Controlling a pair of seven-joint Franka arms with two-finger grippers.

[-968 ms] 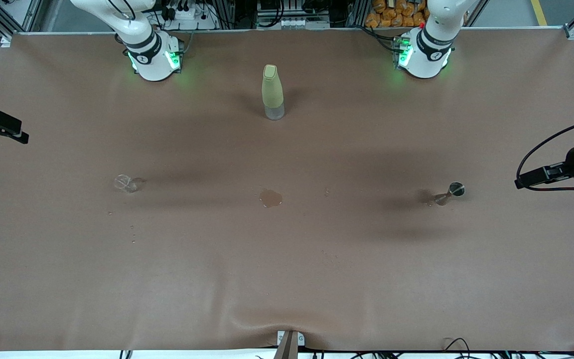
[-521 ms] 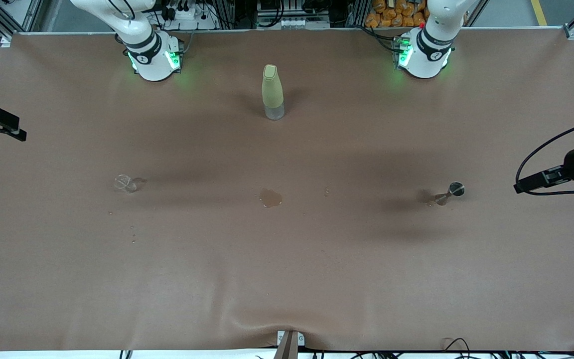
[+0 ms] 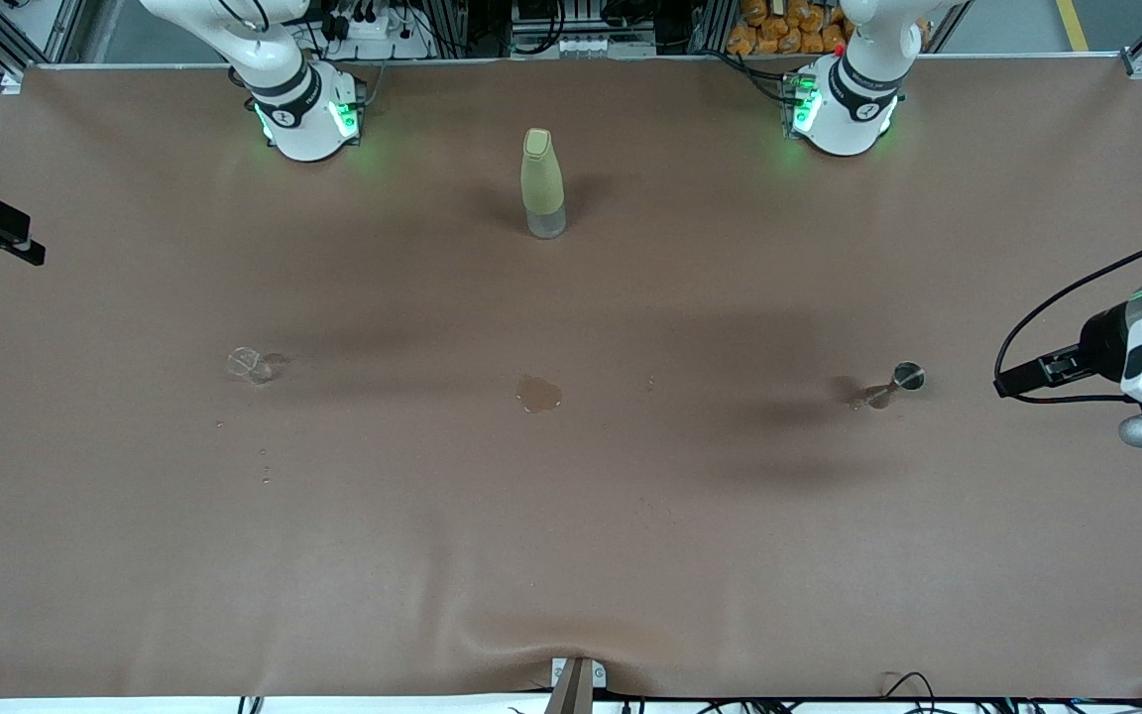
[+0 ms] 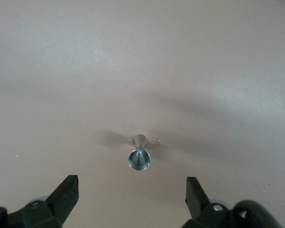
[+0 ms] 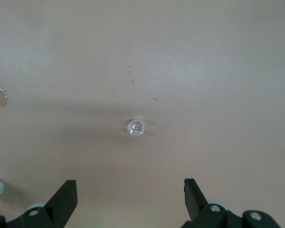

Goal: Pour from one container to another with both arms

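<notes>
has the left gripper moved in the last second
Yes. In the front view the left gripper has shifted toward the steel jigger, which stands where it was.

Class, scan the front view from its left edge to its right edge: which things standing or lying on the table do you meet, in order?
Clear glass cup → puddle → yellow-green bottle → steel jigger.

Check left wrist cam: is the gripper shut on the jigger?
No. The left gripper is open, with its fingers spread wide apart, and the jigger stands free on the table, untouched.
</notes>
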